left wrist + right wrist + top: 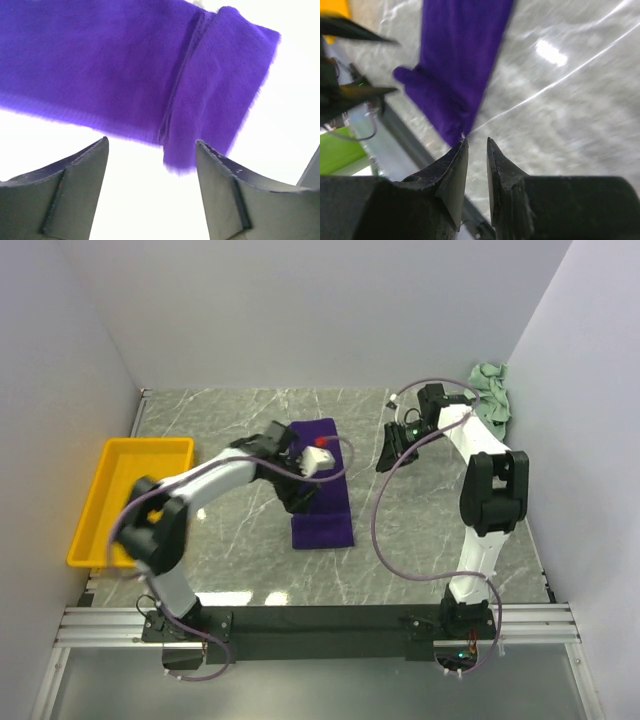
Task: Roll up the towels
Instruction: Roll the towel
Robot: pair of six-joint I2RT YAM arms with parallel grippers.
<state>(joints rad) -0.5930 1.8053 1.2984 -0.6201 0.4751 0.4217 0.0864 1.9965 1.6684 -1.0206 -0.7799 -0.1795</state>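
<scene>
- Two towels are on the marble table [250,575]. The purple towel [325,525] lies spread out as a long strip near the middle. The mint green towel [492,400] sits crumpled well to the right of the purple towel and beyond its far end, in the corner against the wall.
- The left gripper [298,495] hangs over the left side of the purple towel, about midway along it.
- In the left wrist view its jaws [151,150] stand wide apart with nothing between them. The purple towel [100,65] fills the space just past the fingertips, and a thicker folded or rolled band crosses it near one end.
- The right gripper [388,458] is to the right of the purple towel, clear of its edge and above bare marble.
- In the right wrist view its fingers [477,142] are drawn close with only a narrow slit between the tips, and nothing is pinched there. The purple towel [460,50] stretches away beyond them, untouched.
- A yellow tray [90,530] rests well to the left of the purple towel, at the table's left edge.
</scene>
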